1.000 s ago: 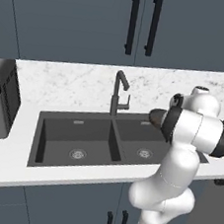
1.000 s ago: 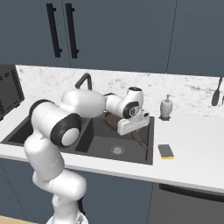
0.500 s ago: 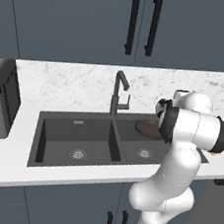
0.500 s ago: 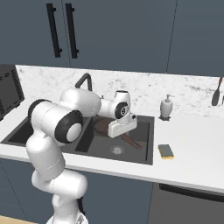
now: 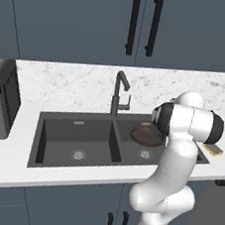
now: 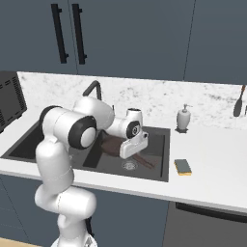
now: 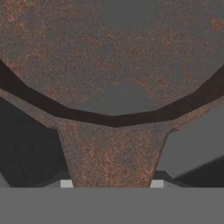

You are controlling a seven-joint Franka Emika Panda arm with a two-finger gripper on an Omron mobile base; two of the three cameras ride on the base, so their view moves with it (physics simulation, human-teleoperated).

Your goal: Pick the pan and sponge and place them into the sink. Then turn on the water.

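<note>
Hand (image 6: 136,153) is pinching the handle of the pan (image 5: 144,134), its fingers narrowly set on either side of the rusty brown handle in the hand view. The pan is hanging low inside the right basin of the sink (image 5: 71,138). The sponge (image 6: 183,166) is lying on the bench (image 6: 212,164), just beside the sink. No legible writing.

White marble counter (image 6: 212,159) with sponge (image 6: 183,166) and soap dispenser (image 6: 183,118)

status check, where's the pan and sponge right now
Gripper shut on pan handle, low over right basin of sink. Sponge on counter right of sink. Nothing blocking.
</note>
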